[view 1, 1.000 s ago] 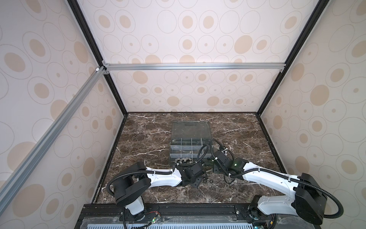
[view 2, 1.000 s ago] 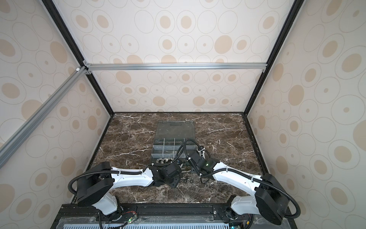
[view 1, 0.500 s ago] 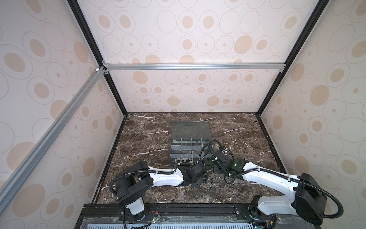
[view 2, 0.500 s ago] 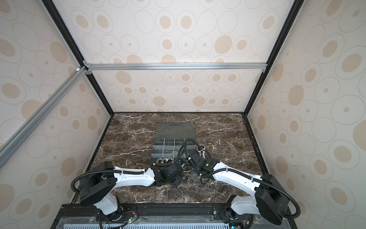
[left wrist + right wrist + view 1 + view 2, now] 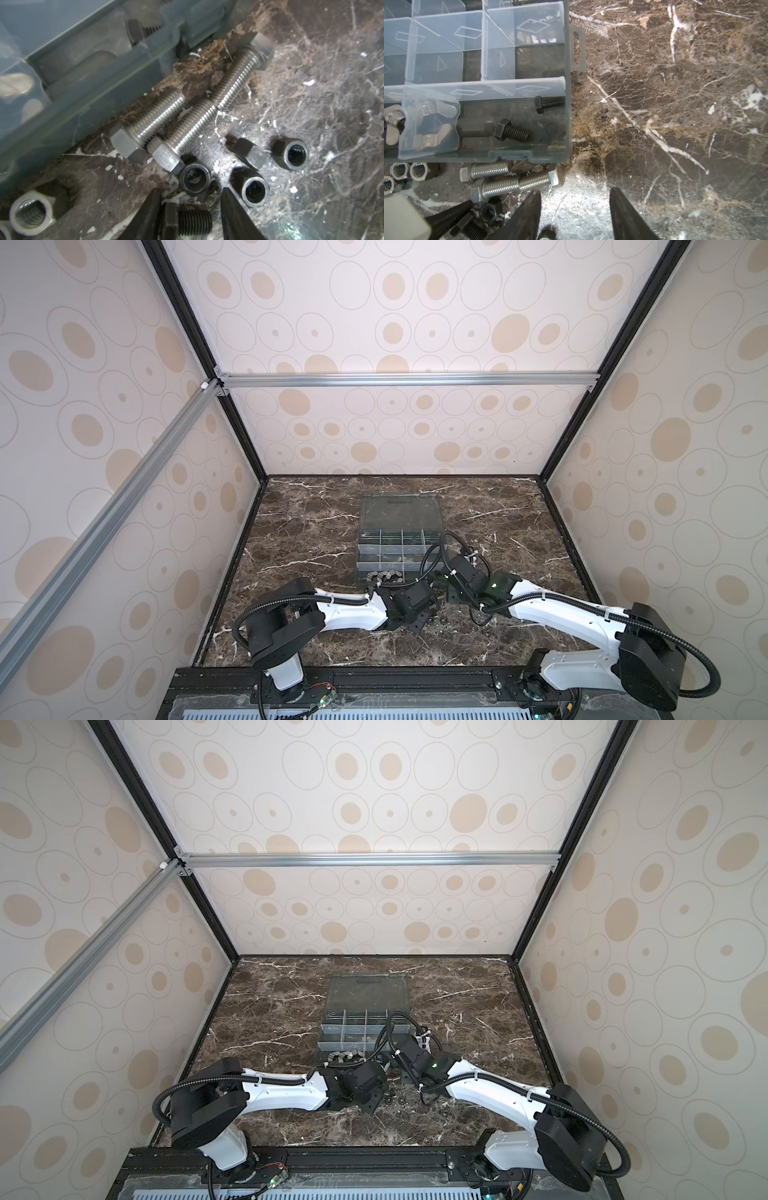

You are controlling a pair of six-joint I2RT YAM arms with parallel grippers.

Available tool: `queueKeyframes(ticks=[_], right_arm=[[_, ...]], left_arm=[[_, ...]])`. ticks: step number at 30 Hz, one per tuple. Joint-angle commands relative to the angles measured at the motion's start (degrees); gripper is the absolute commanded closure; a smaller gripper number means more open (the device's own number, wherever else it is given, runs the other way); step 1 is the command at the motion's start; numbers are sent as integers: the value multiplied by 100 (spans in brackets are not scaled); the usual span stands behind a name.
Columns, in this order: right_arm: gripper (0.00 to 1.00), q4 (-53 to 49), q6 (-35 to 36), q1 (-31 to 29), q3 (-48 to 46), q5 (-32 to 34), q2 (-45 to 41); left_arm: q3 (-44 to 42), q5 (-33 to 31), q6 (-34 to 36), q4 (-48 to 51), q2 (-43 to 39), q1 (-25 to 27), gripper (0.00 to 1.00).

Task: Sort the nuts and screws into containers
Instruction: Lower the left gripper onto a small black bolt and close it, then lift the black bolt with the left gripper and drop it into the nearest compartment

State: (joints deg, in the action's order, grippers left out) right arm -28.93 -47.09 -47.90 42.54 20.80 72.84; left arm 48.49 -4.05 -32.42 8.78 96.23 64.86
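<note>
My left gripper (image 5: 191, 190) stands low over the marble, open around a short black screw (image 5: 187, 222). One finger touches the screw's head; a small gap shows at the thread end. Three silver screws (image 5: 158, 116) lie beside the front wall of the organizer box (image 5: 83, 93). Several black nuts (image 5: 254, 193) sit just past the fingertips. My right gripper (image 5: 575, 193) is open over bare marble near the box corner (image 5: 568, 83). Two black screws (image 5: 510, 131) lie in the corner container. In both top views the grippers (image 5: 419, 620) (image 5: 405, 1077) meet in front of the box.
Silver nuts (image 5: 418, 171) cluster on the marble by the box front, one large one (image 5: 29, 214) close to my left fingers. Silver wing nuts (image 5: 392, 120) fill the neighbouring compartment. The open lid (image 5: 399, 510) lies flat behind the box. A latch tab (image 5: 578, 47) juts from the side wall.
The left jaws have narrowed around the black screw. Both arms stay nearly where they were in front of the box; the right gripper has not changed.
</note>
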Motion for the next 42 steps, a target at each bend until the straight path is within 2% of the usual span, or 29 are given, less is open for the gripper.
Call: queueKeyframes(ticks=[1,16,27,32,42], right_arm=[[44,-100,-115,49,-71,34,-42],[44,-39,-195,51,-200,7,-92],[44,-101,-202,51,-214,45,-217],[44,-225,-204,48,-217,130,-453],[43,-495,-191,50,-270,417,-932]], left_arm=[[9,4,91,312,47,109,53],[-238,-130,52,450,-149,198,56],[-288,-393,-39,452,-273,213,64],[-350,-388,-106,245,-722,201,68],[237,-491,223,596,-903,79,68]])
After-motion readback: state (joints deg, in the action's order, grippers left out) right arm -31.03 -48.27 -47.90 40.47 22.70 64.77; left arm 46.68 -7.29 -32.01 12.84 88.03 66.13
